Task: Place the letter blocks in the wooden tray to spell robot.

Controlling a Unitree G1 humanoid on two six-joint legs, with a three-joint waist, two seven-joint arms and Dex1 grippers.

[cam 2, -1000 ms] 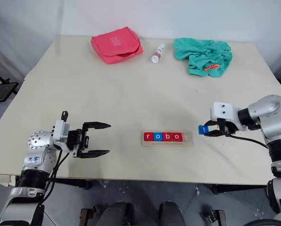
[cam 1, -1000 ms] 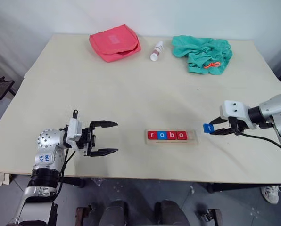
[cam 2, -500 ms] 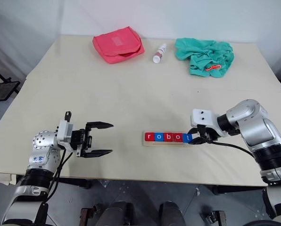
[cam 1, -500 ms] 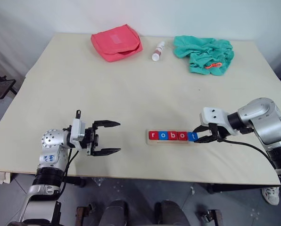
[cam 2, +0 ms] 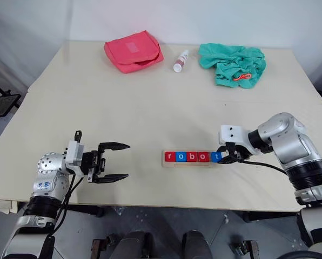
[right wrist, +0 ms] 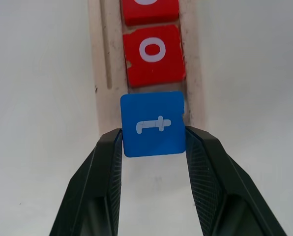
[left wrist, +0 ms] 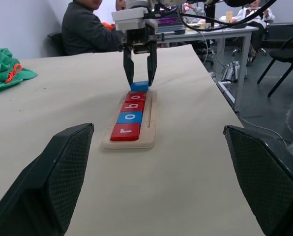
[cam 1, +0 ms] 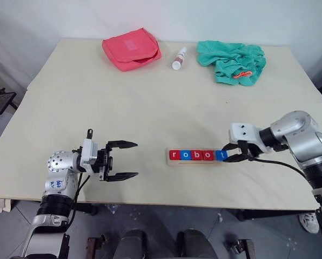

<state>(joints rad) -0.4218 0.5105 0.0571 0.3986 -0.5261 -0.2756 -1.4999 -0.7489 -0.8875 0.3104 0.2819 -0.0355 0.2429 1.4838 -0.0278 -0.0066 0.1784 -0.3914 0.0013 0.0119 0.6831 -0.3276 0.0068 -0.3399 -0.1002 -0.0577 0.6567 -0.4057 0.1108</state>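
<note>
The right gripper [right wrist: 153,142] is clamping the blue t block [right wrist: 154,124] between its two fingers, holding it at the right end of the wooden tray [cam 1: 196,162], just beside the red o block [right wrist: 154,55]. The tray is lying near the table's [cam 1: 150,97] front edge with r, o, b, o sitting in its groove, while the left gripper [cam 1: 123,160] is hovering well apart to the left, fingers spread and gripping nothing

My right gripper [cam 1: 232,152] points toward 9 o'clock, angled downward, its two fingers [right wrist: 107,162] clamped on opposite edges of the blue t block [right wrist: 153,124]. My left gripper [cam 1: 122,159] is level, pointing toward 3 o'clock, jaws spread wide and holding nothing.
</note>
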